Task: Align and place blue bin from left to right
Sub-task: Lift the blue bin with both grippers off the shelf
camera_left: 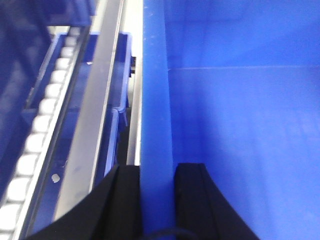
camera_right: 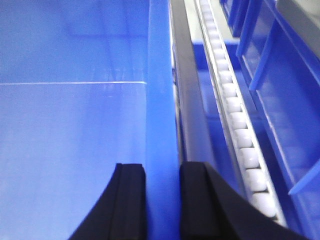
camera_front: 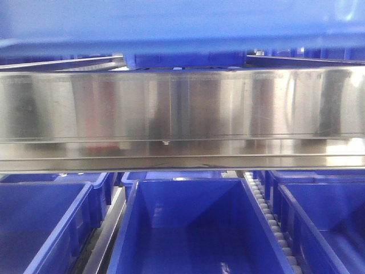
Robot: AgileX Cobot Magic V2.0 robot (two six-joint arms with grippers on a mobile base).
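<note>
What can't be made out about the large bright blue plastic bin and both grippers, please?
Front view: large bright blue plastic bin, blurred, cut off by the top edge; what supports it is out of view.
Wrist views: left gripper and right gripper, each clamped on a bin wall, cut off by the bottom edge.

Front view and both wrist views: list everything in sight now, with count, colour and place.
blue bin: one, bright blue, empty, gripped by both side walls.
other bins: at least three, blue, on the lower level in the front view, side by side.
steel beam: one, silver, straight across the middle of the front view.
roller tracks: one in each view, white rollers, running alongside the bins.
left gripper: black fingers closed on either side of the blue bin's left wall.
right gripper: black fingers closed on either side of its right wall.
</note>
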